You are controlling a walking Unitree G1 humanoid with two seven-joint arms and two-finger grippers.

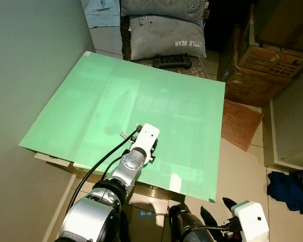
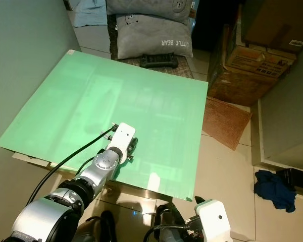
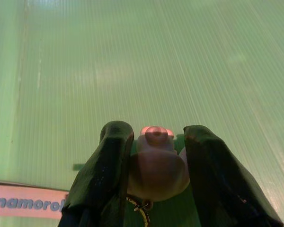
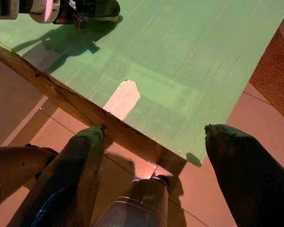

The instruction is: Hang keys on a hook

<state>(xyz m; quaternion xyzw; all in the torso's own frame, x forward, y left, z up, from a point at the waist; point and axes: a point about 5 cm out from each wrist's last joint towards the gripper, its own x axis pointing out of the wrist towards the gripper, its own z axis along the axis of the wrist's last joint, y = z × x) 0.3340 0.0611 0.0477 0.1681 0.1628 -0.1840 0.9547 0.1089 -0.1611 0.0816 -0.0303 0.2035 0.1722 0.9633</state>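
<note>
A rounded pink key fob (image 3: 156, 163) with a small metal ring (image 3: 143, 206) under it sits between the two black fingers (image 3: 109, 161) of my left gripper (image 3: 157, 130), which is shut on it. That gripper (image 1: 139, 132) reaches out low over the front middle of a green board (image 1: 141, 96) lying on the table, its fingers mostly hidden under the white wrist block. My right gripper (image 4: 156, 137) hangs open just off and above the table's front edge, with nothing between its fingers (image 4: 80, 170); it also appears at the bottom right (image 1: 216, 207).
A pale tape patch (image 1: 175, 181) marks the board's front edge. Grey pillows (image 1: 166, 35) and a black object (image 1: 171, 61) lie beyond the board. Cardboard boxes (image 1: 272, 55), a brown mat (image 1: 240, 123) and a blue cloth (image 1: 288, 189) are at right. A wall (image 1: 25, 60) runs along the left.
</note>
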